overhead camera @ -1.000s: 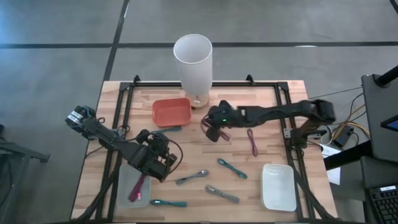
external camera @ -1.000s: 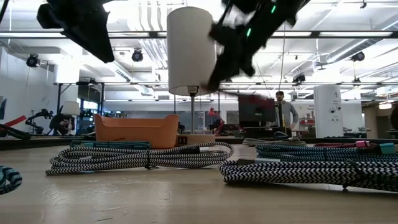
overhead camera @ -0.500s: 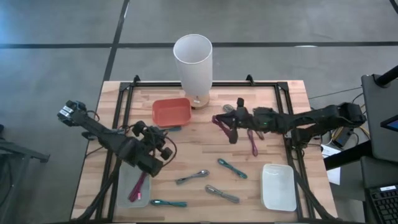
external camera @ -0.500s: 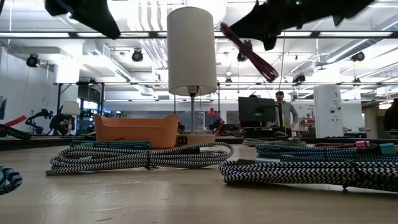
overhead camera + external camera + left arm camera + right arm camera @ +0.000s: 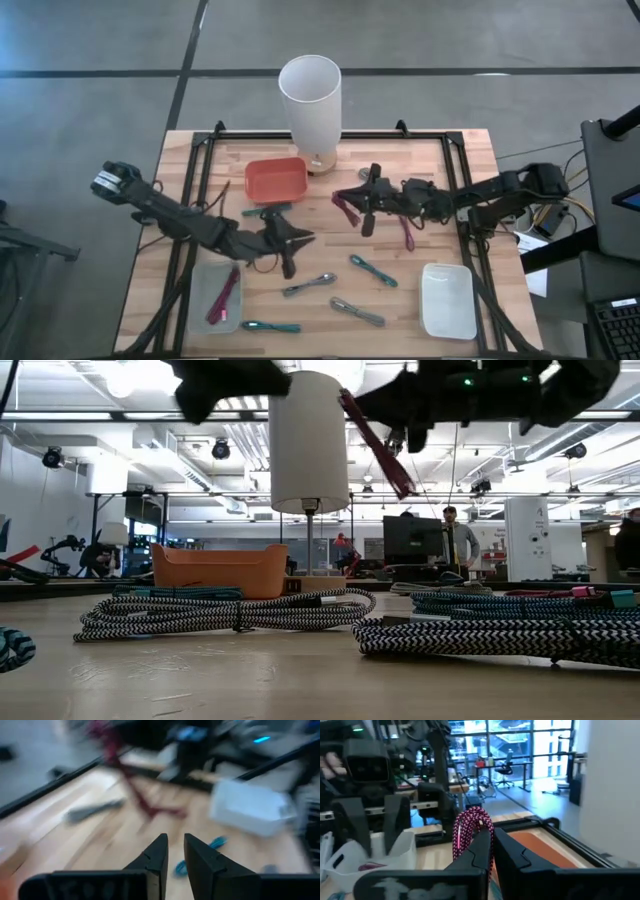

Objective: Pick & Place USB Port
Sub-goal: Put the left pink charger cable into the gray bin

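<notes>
Cable's point(image 5: 347, 204) up in the air, a pink coiled USB lead clenched in my right gripper point(image 5: 362, 200) above the tabletop point(image 5: 440, 225). Looks light and floppy, so I'd pinch the bundle's middle. Left gripper point(image 5: 290, 243) hovers nearby, fingers slightly apart, holding nothing.

Dark jointed arms, green lights, black claws

I see a pink-and-black braided cable point(image 5: 472, 827) pinched in my right gripper point(image 5: 487, 845), an orange bin point(image 5: 275, 179) just beyond it, and a white tray point(image 5: 446, 300) off to its side. Under my left gripper point(image 5: 290, 240) lie teal cables point(image 5: 372, 269) on pale wood point(image 5: 480, 160).
</notes>
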